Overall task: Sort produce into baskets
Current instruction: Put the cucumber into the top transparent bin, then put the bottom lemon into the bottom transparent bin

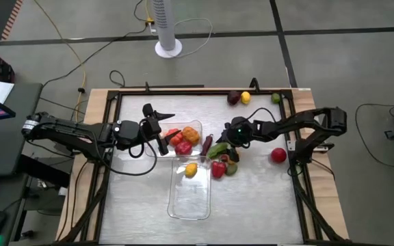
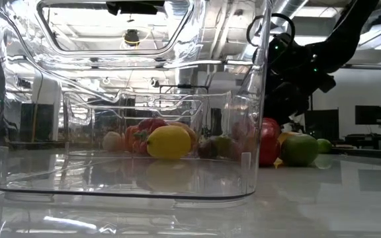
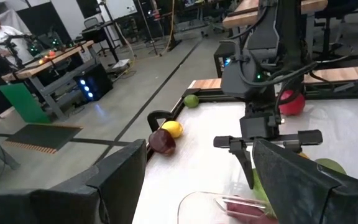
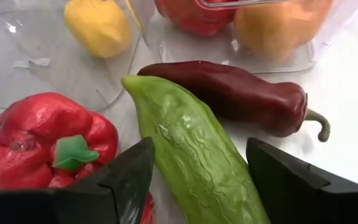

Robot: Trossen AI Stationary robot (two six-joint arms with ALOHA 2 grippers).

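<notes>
Two clear baskets lie mid-table: the far basket (image 1: 197, 126) holds red and orange produce, the near basket (image 1: 190, 205) a yellow lemon (image 1: 191, 169). Right of them loose produce lies in a pile: a long green vegetable (image 4: 191, 155), a dark maroon pepper (image 4: 229, 93) and a red bell pepper (image 4: 42, 137). My right gripper (image 4: 197, 180) is low over the pile, slanting down, open, one finger on each side of the green vegetable, which lies flat on the table. My left gripper (image 3: 213, 186) hangs open and empty above the far basket's left side (image 1: 161, 131). My right gripper straddles the green vegetable's right end (image 4: 216, 193), fingers slanting down from the table's right and lying along it. Both fingers (image 4: 129, 180) stand very close to its sides. I cannot tell whether they touch it. The vegetable rests on the table.
A red tomato (image 1: 278, 155) sits alone at the right. By the far edge lie a maroon piece (image 1: 233, 98), a yellow one (image 1: 245, 98) and a green one (image 1: 276, 98). A black frame rims the table. Bare table lies near the front edge.
</notes>
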